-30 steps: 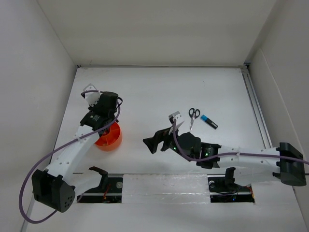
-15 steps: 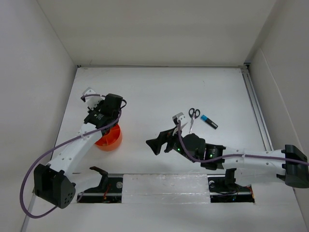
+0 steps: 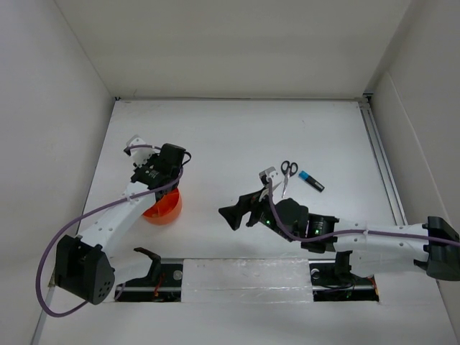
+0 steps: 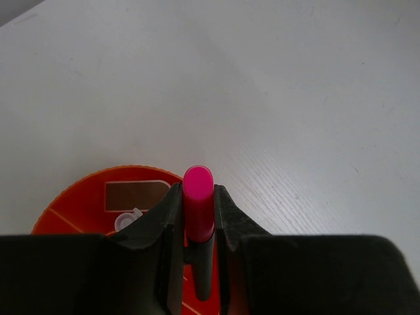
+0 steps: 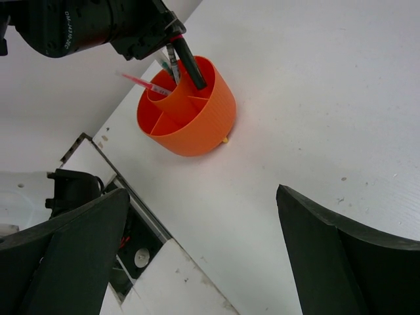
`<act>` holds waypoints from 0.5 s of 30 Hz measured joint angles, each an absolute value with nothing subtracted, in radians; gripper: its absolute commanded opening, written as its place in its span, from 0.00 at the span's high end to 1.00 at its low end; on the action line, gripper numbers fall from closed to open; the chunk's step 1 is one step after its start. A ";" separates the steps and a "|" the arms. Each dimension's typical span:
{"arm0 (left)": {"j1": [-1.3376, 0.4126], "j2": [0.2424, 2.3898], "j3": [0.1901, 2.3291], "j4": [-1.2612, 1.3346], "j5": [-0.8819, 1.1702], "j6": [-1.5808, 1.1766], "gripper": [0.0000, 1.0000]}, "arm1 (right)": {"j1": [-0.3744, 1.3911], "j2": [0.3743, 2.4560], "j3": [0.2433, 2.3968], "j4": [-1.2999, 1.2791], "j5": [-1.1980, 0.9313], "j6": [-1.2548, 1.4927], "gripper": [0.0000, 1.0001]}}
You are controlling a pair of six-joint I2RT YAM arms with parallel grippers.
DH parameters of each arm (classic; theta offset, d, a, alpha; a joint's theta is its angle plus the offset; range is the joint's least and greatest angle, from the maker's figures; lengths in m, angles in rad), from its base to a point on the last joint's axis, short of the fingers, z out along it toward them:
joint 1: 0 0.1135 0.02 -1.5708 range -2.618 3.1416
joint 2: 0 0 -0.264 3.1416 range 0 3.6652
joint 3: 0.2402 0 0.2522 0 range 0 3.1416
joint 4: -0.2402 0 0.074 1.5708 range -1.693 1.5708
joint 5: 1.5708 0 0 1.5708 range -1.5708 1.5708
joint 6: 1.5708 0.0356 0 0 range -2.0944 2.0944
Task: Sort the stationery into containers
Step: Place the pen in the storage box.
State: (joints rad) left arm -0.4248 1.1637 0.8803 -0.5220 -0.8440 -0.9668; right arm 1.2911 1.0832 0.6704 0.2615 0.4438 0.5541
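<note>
My left gripper point(image 4: 197, 220) is shut on the pink-capped black highlighter point(image 4: 197, 197). It holds the highlighter upright, cap up, over the round orange cup point(image 4: 79, 203). In the right wrist view the highlighter's black body point(image 5: 191, 67) reaches down into the cup point(image 5: 197, 121), beside a thin pink pen point(image 5: 140, 83) and a dark pen point(image 5: 172, 65) that stand in it. My right gripper point(image 3: 234, 213) hangs open mid-table with nothing between its fingers point(image 5: 62, 262). Black-handled scissors point(image 3: 287, 173) and a blue-capped black marker point(image 3: 311, 181) lie on the table to the right.
A brownish flat block point(image 4: 134, 195) lies in one compartment of the cup. The cup point(image 3: 161, 206) stands near the table's front left. White walls close in the table on three sides. A rail with gaps point(image 5: 131, 236) runs along the near edge.
My left wrist has shifted a little down and nearer, over the cup, with the highlighter still held. My right arm has drifted slightly to the right, jaws unchanged.
</note>
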 measured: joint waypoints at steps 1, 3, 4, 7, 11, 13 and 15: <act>-0.425 1.164 0.877 -0.515 -0.845 -0.966 1.00 | 1.291 1.081 0.670 0.261 0.444 0.554 0.00; -0.425 1.164 0.873 -0.506 -0.845 -0.966 1.00 | 1.291 1.080 0.670 0.261 0.443 0.555 0.00; -0.425 1.164 0.870 -0.503 -0.844 -0.966 1.00 | 1.291 1.080 0.670 0.260 0.444 0.554 0.00; -0.425 1.164 0.864 -0.490 -0.841 -0.966 1.00 | 1.291 1.080 0.670 0.260 0.443 0.555 0.00; -0.425 1.161 0.859 -0.487 -0.835 -0.966 1.00 | 1.291 1.080 0.670 0.258 0.443 0.555 0.00; -0.425 1.156 0.857 -0.487 -0.826 -0.966 1.00 | 1.291 1.080 0.670 0.256 0.444 0.555 0.00; -0.425 1.147 0.857 -0.487 -0.819 -0.966 1.00 | 1.291 1.080 0.670 0.254 0.444 0.555 0.00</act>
